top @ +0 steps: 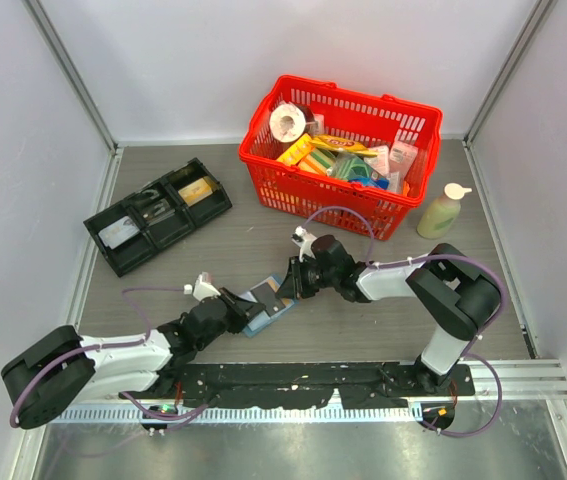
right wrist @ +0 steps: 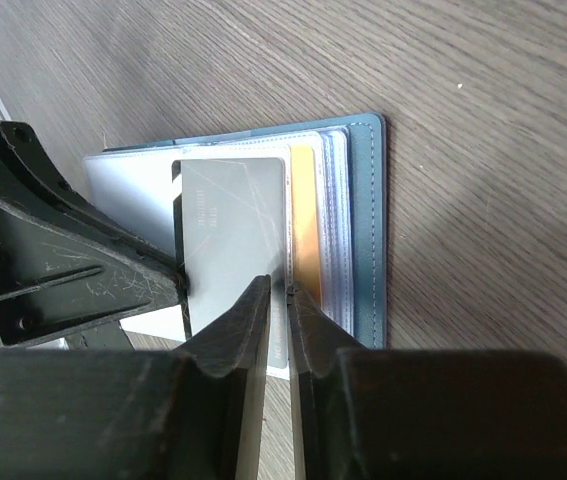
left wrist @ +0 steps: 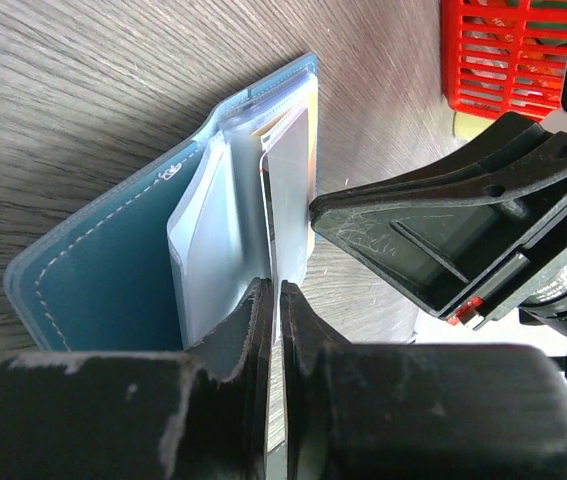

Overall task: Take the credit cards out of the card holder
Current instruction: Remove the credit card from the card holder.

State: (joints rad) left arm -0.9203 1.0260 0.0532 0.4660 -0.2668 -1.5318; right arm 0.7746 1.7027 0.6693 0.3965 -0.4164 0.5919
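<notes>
The blue card holder (top: 263, 322) lies open on the table between my grippers, and shows in the left wrist view (left wrist: 103, 270) and the right wrist view (right wrist: 368, 230). The silvery-grey card (right wrist: 233, 230) sticks partly out of a clear pocket, with the orange-tan card (right wrist: 305, 220) behind it. My right gripper (right wrist: 280, 295) is slightly open around the silver card's near edge. My left gripper (left wrist: 274, 300) is shut on the edge of the silver card. The grey card (top: 266, 294) stands tilted between the left gripper (top: 246, 303) and the right gripper (top: 285, 287).
A red basket (top: 338, 190) full of goods stands at the back, just behind the right arm. A black compartmented tray (top: 93, 228) sits at the back left. A pale bottle (top: 441, 212) stands right of the basket.
</notes>
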